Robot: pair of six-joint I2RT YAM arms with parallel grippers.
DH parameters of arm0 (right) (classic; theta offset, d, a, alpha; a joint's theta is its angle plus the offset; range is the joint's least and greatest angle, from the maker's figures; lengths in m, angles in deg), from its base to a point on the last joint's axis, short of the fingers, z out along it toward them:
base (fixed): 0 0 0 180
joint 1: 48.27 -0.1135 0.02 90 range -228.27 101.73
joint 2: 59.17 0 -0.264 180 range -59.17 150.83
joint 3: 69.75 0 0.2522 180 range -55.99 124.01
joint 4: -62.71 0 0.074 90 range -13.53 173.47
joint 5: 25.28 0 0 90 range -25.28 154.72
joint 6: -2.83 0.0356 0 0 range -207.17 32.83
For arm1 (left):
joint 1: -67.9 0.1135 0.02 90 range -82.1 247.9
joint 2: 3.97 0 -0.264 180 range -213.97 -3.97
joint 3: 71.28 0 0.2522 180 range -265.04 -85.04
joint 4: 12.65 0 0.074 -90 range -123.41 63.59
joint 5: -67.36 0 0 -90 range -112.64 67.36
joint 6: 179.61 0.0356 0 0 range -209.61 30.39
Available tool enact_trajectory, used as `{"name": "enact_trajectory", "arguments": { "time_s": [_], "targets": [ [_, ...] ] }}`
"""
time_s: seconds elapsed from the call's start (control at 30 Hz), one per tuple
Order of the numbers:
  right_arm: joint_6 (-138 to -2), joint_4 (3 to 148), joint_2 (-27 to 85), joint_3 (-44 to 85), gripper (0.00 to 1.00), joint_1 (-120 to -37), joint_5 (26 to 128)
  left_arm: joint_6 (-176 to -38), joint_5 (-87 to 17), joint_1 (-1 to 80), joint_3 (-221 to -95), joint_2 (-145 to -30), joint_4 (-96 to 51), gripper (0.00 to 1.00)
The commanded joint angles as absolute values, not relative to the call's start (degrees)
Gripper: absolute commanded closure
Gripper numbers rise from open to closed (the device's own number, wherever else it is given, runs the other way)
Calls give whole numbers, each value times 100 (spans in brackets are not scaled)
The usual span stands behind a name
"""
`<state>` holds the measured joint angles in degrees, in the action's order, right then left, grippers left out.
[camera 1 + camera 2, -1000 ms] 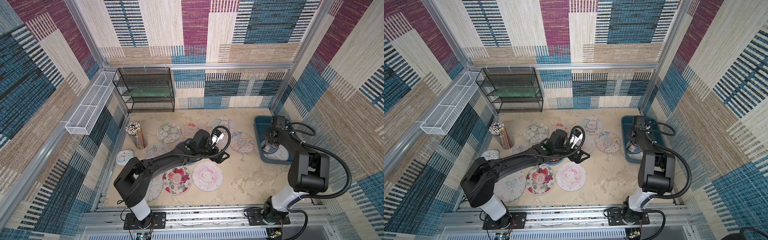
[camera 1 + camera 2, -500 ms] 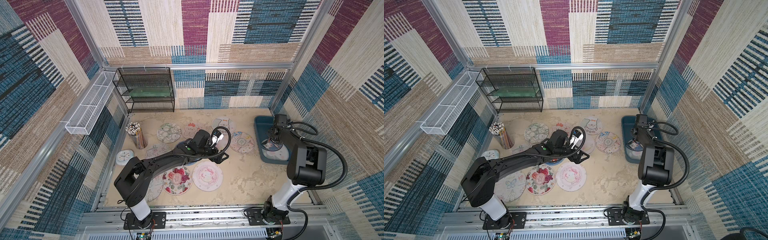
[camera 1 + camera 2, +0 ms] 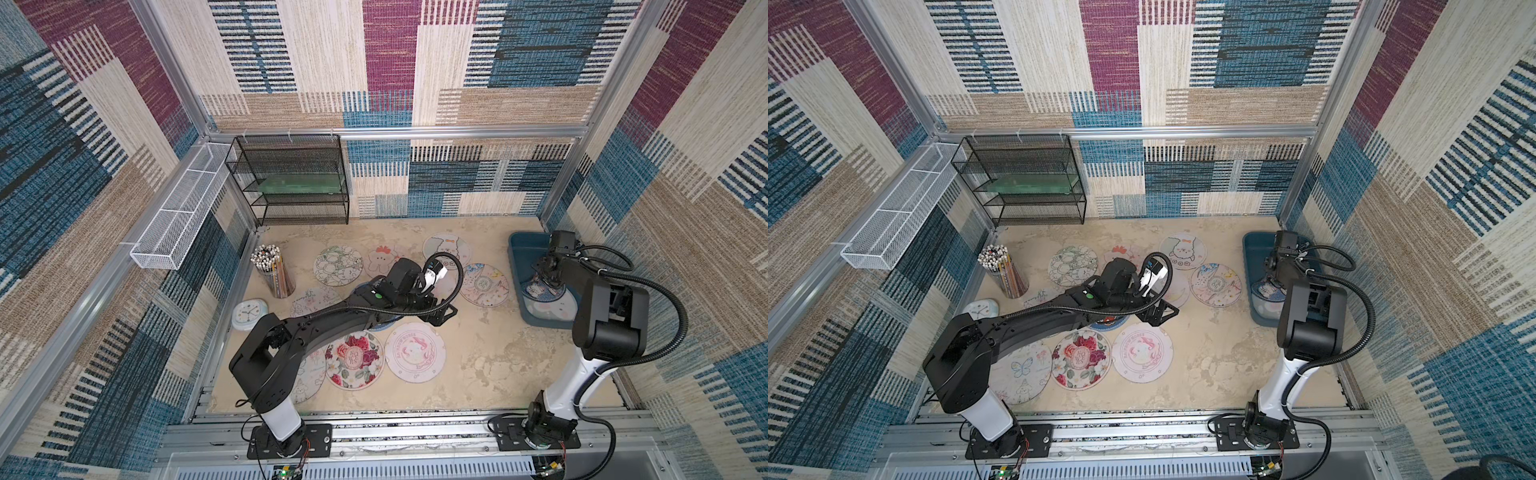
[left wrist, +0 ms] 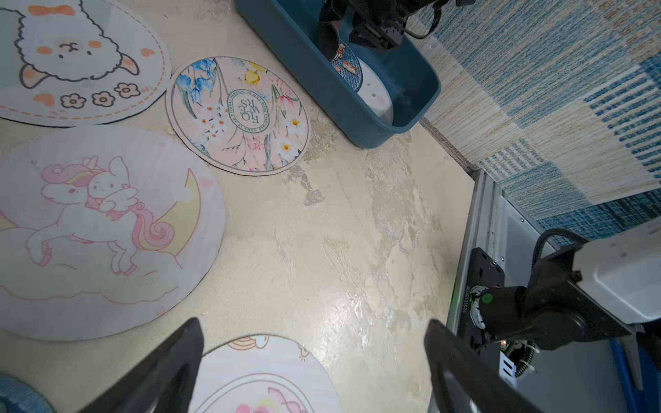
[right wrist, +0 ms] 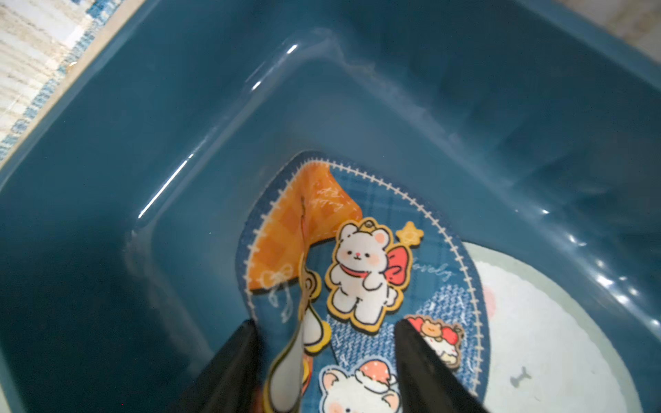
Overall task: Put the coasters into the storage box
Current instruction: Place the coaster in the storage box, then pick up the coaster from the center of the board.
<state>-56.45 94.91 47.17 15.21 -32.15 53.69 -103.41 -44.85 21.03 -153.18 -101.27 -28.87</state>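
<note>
The teal storage box (image 3: 515, 249) (image 5: 143, 143) sits at the table's right edge. My right gripper (image 5: 325, 323) (image 3: 546, 276) hangs inside it, jaws open. Between them lies a creased blue-rimmed bear coaster (image 5: 365, 271) (image 3: 540, 289), resting partly on a white coaster (image 5: 536, 339). My left gripper (image 4: 314, 321) (image 3: 442, 313) is open and empty, well above the table middle, at the edge of a pink round coaster (image 4: 264, 379) (image 3: 414, 351). Nearby lie a floral coaster (image 4: 239, 114) (image 3: 484, 284), a unicorn coaster (image 4: 100, 232), a sheep coaster (image 3: 446, 249) and a rose coaster (image 3: 354, 359).
More coasters are spread over the left half, partly under the left arm. A pencil cup (image 3: 274, 270) and a pale-blue clock (image 3: 248, 313) stand at the left edge. A black mesh rack (image 3: 291, 183) is at the back left, with a white mesh tray (image 3: 178, 212) on the left wall.
My right gripper has opened and let go of the blue bear coaster inside the box. The left arm has barely moved.
</note>
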Motion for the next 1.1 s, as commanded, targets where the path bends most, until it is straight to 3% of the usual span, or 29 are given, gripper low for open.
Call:
{"name": "enact_trajectory", "arguments": {
  "time_s": [0.0,0.33,1.07],
  "targets": [
    [-5876,9322,4565,1507,25,-3211,5506,-10314,-4403,2116,-15379,-10165,-2917,5],
    [-6273,9332,3969,1450,0,-3377,5644,-10367,-4378,2117,-15394,-10192,-2891,5],
    [-7656,9723,3284,1187,3,-5956,5655,-10639,-4465,2238,-14869,-9858,-2583,6]
  ]
}}
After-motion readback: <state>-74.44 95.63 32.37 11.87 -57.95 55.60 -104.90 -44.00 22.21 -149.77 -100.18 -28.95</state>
